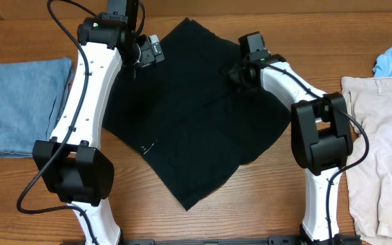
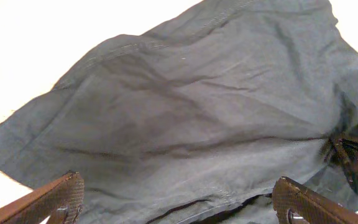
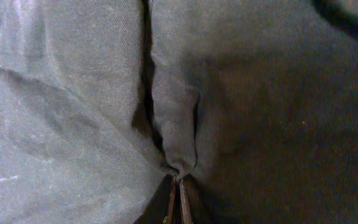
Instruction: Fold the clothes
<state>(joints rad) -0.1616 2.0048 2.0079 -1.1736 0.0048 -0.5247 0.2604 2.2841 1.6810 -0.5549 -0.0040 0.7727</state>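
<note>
Right gripper (image 3: 176,182) pinched shut on black shorts (image 1: 182,129) fold; left gripper (image 2: 178,190) wide open, fingers (image 2: 55,202) partly cropped.

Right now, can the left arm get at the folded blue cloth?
Probably yes: the left gripper is open and empty over the black cloth, and the blue cloth lies uncovered right beside that arm.

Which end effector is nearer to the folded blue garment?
Left. The left end effector, at the black garment's left edge, is right of the blue garment; the right end effector pinches black fabric farther right.
</note>
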